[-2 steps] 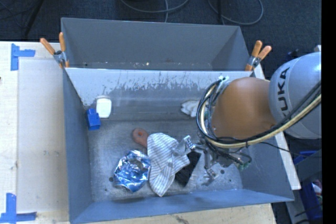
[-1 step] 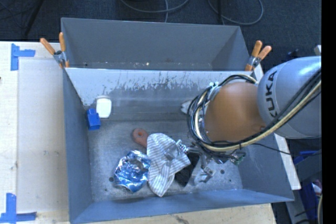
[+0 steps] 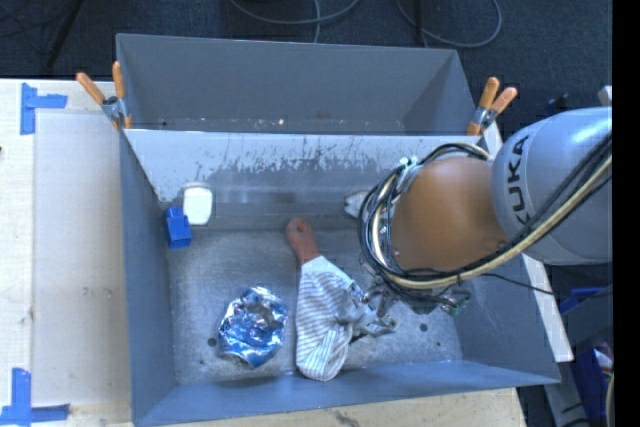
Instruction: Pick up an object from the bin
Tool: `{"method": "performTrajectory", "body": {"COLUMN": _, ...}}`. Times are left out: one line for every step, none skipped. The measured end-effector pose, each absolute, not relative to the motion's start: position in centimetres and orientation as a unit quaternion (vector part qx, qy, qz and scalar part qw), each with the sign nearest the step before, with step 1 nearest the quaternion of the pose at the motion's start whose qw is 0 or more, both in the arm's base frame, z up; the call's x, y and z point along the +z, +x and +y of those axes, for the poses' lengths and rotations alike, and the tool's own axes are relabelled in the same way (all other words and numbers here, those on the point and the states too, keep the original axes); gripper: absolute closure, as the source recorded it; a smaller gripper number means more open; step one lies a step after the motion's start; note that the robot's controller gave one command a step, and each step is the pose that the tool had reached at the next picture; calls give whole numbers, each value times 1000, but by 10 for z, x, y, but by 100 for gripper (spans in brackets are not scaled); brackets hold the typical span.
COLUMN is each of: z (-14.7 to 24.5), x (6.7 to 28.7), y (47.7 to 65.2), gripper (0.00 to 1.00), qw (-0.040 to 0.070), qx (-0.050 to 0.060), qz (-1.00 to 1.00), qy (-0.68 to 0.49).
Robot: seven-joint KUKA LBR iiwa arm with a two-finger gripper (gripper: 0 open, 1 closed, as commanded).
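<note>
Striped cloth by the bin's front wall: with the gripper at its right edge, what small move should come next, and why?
Probably a slight shift to the view's left, further over the striped cloth, before lifting. The gripper sits at the cloth's right edge, not over its bulk, so a pick there may catch only a fold.

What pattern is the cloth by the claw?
Thin grey-white stripes on the crumpled fabric cloth, best in camera view.
</note>
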State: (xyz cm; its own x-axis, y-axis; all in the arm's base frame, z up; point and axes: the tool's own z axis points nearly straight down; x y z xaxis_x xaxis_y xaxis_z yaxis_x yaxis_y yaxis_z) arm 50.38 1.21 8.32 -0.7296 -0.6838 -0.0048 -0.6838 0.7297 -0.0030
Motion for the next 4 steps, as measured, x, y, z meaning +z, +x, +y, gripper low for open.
{"method": "performTrajectory", "body": {"z": 12, "x": 83, "y": 504, "gripper": 100, "qw": 3, "qx": -1, "qz": 930, "qy": -368}}
{"method": "performTrajectory", "body": {"z": 12, "x": 87, "y": 503, "gripper": 100, "qw": 2, "qx": 0, "qz": 930, "qy": -367}}
{"method": "performTrajectory", "body": {"z": 12, "x": 103, "y": 501, "gripper": 100, "qw": 0, "qx": 1, "qz": 930, "qy": -367}}
{"method": "performTrajectory", "body": {"z": 12, "x": 116, "y": 502, "gripper": 100, "qw": 0, "qx": 0, "qz": 930, "qy": -366}}
